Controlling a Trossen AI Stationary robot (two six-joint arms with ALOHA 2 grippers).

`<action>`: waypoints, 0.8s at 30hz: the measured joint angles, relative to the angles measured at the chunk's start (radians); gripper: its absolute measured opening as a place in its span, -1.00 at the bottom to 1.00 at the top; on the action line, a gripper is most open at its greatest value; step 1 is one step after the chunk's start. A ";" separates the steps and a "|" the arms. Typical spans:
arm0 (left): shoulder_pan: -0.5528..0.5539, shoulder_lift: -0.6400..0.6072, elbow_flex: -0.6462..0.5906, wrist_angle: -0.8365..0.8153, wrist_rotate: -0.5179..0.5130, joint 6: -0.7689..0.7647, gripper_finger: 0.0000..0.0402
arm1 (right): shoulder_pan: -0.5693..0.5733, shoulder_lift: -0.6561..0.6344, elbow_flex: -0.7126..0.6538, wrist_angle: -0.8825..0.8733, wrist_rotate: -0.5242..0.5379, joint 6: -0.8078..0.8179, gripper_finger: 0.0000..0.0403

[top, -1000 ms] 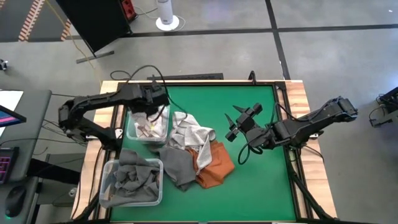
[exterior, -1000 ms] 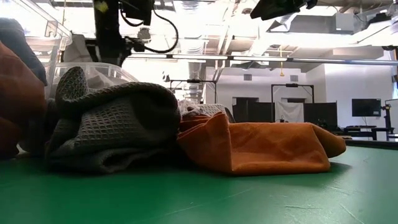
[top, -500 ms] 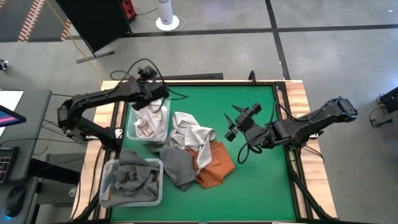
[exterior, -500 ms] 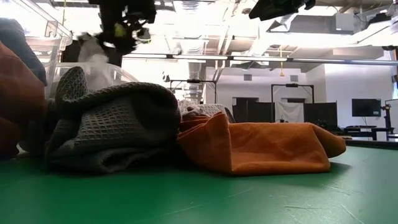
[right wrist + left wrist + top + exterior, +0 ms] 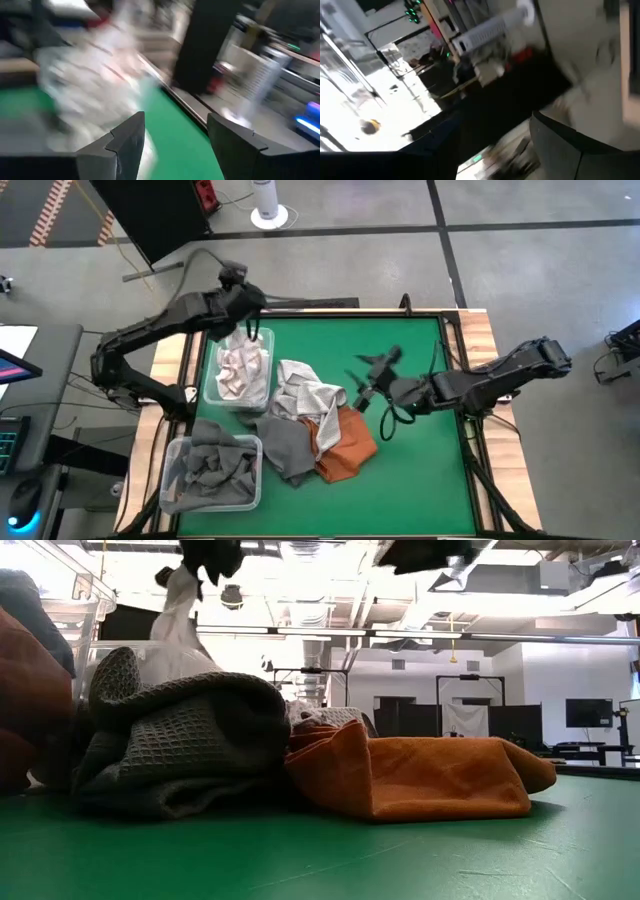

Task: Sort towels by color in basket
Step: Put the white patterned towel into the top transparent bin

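left claw (image 5: 243, 320) risen, white towel (image 5: 243, 365) lifted from bin (image 5: 213, 395)

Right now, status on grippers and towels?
Left gripper above far bin, white towel hanging from it. Right gripper open, empty, near the towel pile. Nothing in the way.

The bench (image 5: 420, 470) has a green top edged in pale wood and sits in the middle of the frame on a grey floor (image 5: 330, 265) crossed by dark seams. At top centre stands a white cylindrical unit (image 5: 267, 200) on a round base. A black panel (image 5: 150, 215) leans at upper left, and a keyboard (image 5: 8, 450) shows at the left edge. From bench height, dark monitors (image 5: 588, 712) hang at far right under bright ceiling lights (image 5: 330, 560).
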 joint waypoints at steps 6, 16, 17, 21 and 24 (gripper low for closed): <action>-0.004 -0.004 0.095 -0.007 0.122 -0.102 0.08 | -0.092 0.239 0.018 0.634 -0.376 -0.243 0.21; -0.004 -0.008 0.096 -0.072 0.207 -0.248 0.08 | -0.233 0.602 0.385 0.689 -0.524 -0.227 0.21; -0.004 -0.008 0.096 -0.073 0.213 -0.264 0.08 | -0.238 0.629 0.425 0.689 -0.530 -0.227 0.21; -0.004 -0.008 0.096 -0.090 0.255 -0.326 0.08 | -0.258 0.733 0.586 0.658 -0.564 -0.224 0.21; -0.008 -0.008 0.096 -0.109 0.278 -0.359 0.08 | -0.276 0.799 0.695 0.610 -0.569 -0.224 0.21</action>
